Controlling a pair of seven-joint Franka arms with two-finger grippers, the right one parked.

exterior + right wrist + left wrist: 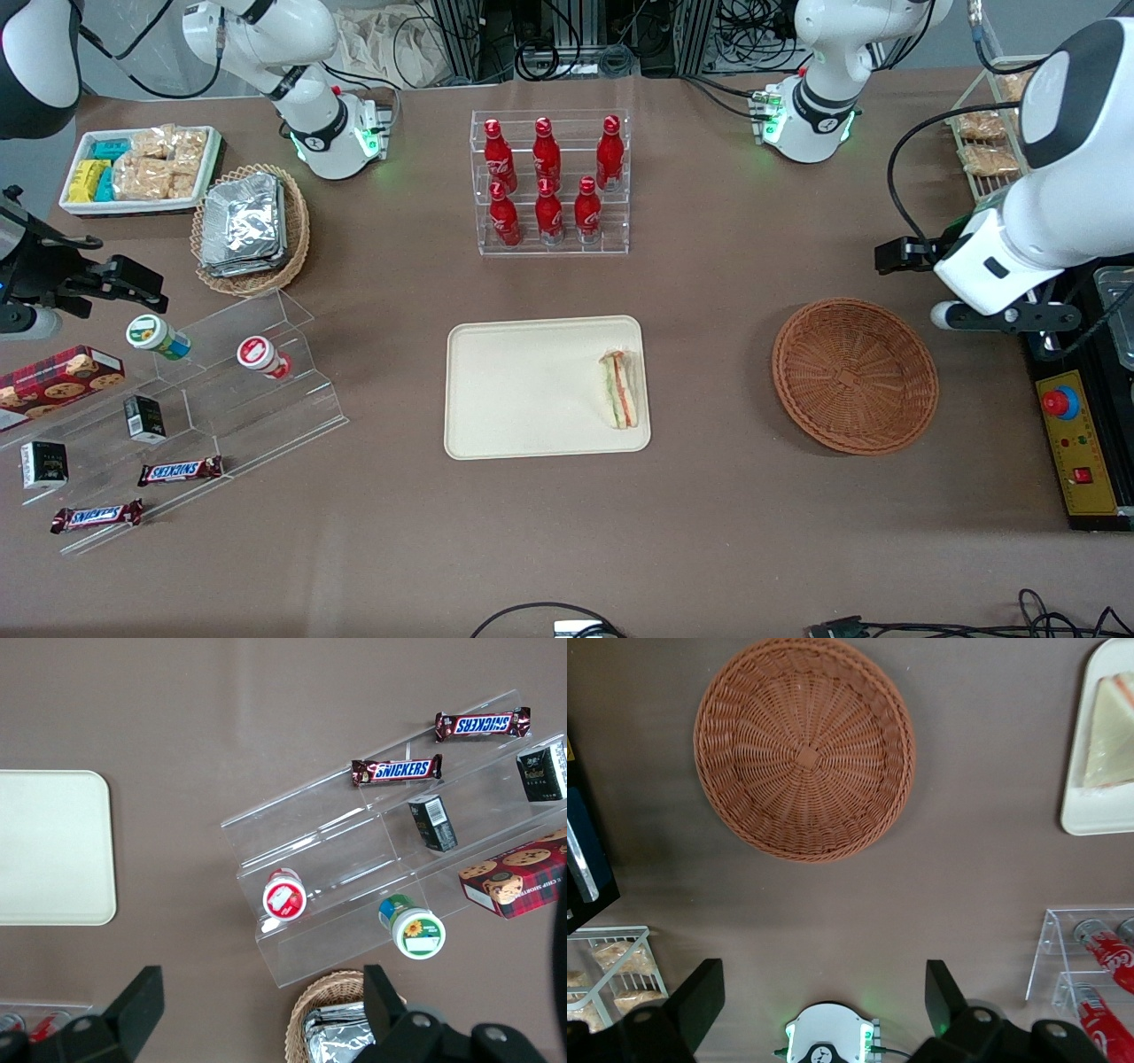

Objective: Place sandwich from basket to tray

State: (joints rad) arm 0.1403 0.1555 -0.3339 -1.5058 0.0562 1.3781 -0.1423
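Currently | sandwich (619,389): lying on tray (523,390), at its edge nearest basket (855,375) | basket: empty, task apparently complete | pincer (824,992): spread, empty, raised above worktop (709,266) beside basket, clear of goods

Left gripper (819,997) aloft toward the working arm's table end, jaws spread wide, empty.

"SNICKERS" on two bars (396,770).
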